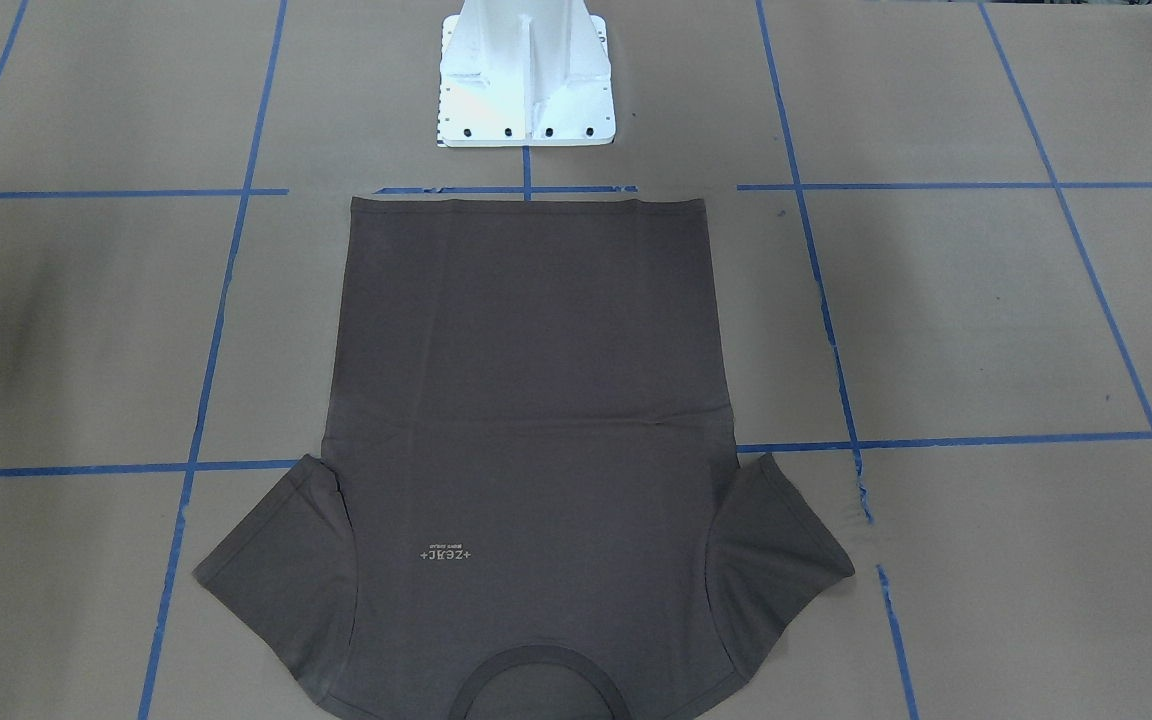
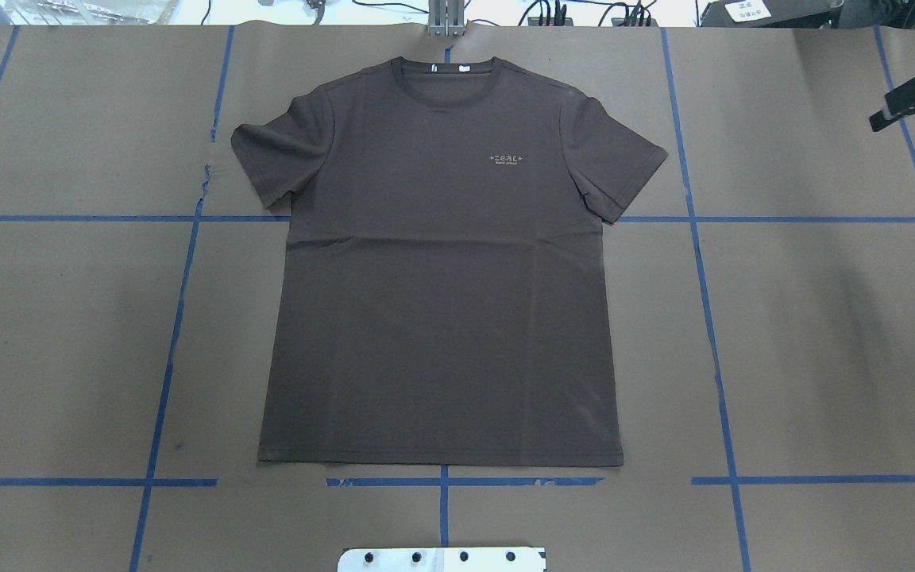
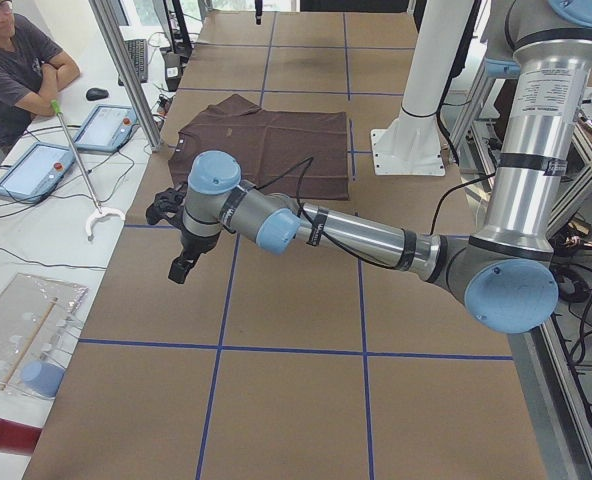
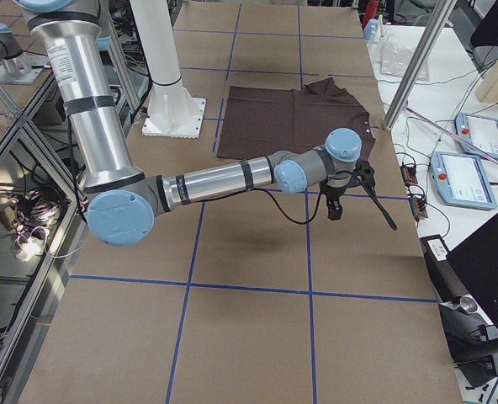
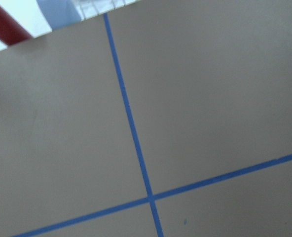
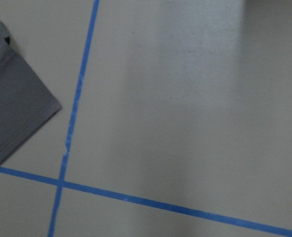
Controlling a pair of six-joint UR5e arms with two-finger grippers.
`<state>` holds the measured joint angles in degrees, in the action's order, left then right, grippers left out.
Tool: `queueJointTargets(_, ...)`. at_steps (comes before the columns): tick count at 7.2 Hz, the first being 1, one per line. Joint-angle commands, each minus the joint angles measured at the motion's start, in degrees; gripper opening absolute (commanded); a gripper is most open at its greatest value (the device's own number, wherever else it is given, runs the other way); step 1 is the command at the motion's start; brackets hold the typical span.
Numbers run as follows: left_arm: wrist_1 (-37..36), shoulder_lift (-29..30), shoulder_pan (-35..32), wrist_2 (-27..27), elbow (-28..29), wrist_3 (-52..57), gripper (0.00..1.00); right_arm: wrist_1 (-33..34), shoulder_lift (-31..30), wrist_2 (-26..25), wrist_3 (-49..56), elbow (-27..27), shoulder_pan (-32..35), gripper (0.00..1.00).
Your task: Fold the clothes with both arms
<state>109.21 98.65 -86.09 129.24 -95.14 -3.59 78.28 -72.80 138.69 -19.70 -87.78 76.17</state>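
The dark brown-grey T-shirt [image 2: 442, 302] lies spread flat in the middle of the table, front up. Its hem is toward the robot base and its collar is at the far edge [image 1: 536, 400]. Both sleeves are spread out. My right gripper [image 2: 914, 111] hovers far off to the shirt's right, near the far edge, fingers apart and empty [image 4: 358, 215]. The right wrist view catches one sleeve [image 6: 13, 108]. My left gripper [image 3: 171, 240] hangs above bare paper well left of the shirt. I cannot tell whether it is open or shut.
Brown paper with a blue tape grid [image 2: 712, 318] covers the table. The white pedestal base [image 1: 526, 90] stands just behind the hem. A person [image 3: 16, 60] sits at a side table with tablets [image 3: 36, 165]. Metal frame posts [image 4: 417, 59] rise at the table's far edge.
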Motion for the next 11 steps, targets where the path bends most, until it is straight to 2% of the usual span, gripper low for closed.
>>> queueJointTargets(1, 3.3, 0.9, 2.8, -0.1, 0.8, -3.8, 1.0, -1.9, 6.7, -1.2, -7.0, 3.7, -4.6, 1.0)
queueJointTargets(2, 6.4, 1.2, 2.9, -0.3, 0.6, -7.4, 1.0, -8.0, 9.1, -1.9, -9.5, 8.5, -5.6, 1.0)
queueJointTargets(3, 7.8, 1.9, 3.0, -0.4, 0.8, -11.0, 1.0, -17.0, 10.5, -5.8, -16.2, 13.6, -8.1, 1.0)
queueJointTargets(4, 7.9, 2.5, 3.0, -0.4, 0.7, -13.1, 1.0, -23.3, 11.5, -13.4, -22.6, 16.6, -13.0, 1.0)
queueJointTargets(6, 7.9, 3.2, 3.1, -0.2, 0.7, -14.9, 1.0, -28.2, 14.5, -18.1, -28.0, 22.4, -18.6, 1.0)
queueJointTargets(7, 7.9, 3.5, 3.0, -0.1, 0.6, -14.8, 1.0, -29.1, 14.4, -18.4, -28.3, 23.5, -19.3, 1.0)
queueJointTargets(11, 8.0, 3.5, 3.0, 0.0, 0.7, -14.7, 1.0, -28.7, 19.5, -21.9, -28.3, 29.3, -21.6, 1.0)
